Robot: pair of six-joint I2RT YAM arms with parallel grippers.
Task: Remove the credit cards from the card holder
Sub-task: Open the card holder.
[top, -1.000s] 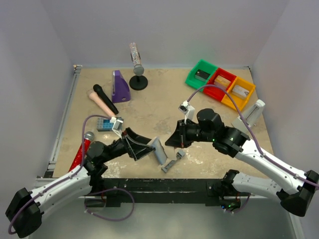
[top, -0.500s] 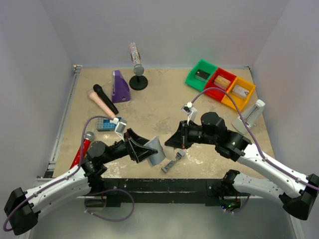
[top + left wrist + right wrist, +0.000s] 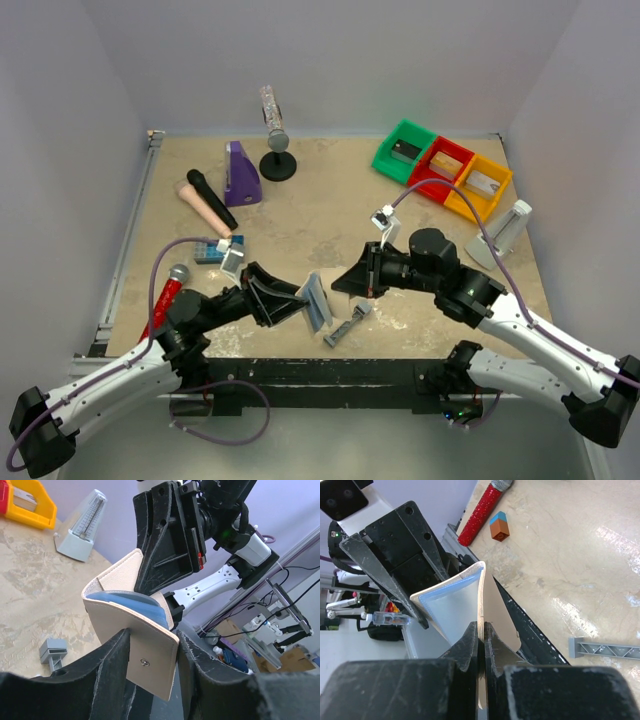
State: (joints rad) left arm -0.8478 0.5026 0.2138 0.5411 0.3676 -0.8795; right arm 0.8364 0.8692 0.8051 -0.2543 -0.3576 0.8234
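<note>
Here, the flat bifold card holder (image 3: 315, 300), pale tan leather outside with a blue-grey lining, hangs clear of the speckled beige table (image 3: 300, 210), between the two tools. It is bent half open into a V.

The left tool (image 3: 153, 647) stands narrow, about half closed, and is still closing around one panel. That panel, which has a small round stud on it, lies flat between the tool's two fingers (image 3: 102, 672), the left of which overlaps its face. The fold and the blue lining rise just beyond its fingertips.

The right tool (image 3: 481, 632) is pinched tight on the free edge of the other panel, which runs as a thin pale line straight out from between its fingertips. The rest of the holder curves away to that tool's left, toward the left tool facing it.

Just below the right tool, a narrow grey bar-shaped piece (image 3: 347, 325) lies on the table. Out to the left tool's left sit a small blue studded block (image 3: 208, 250) and a red glitter microphone (image 3: 163, 308). Far ahead of the left tool stand a grey metronome (image 3: 82, 532) and a yellow plastic bin (image 3: 30, 519).
</note>
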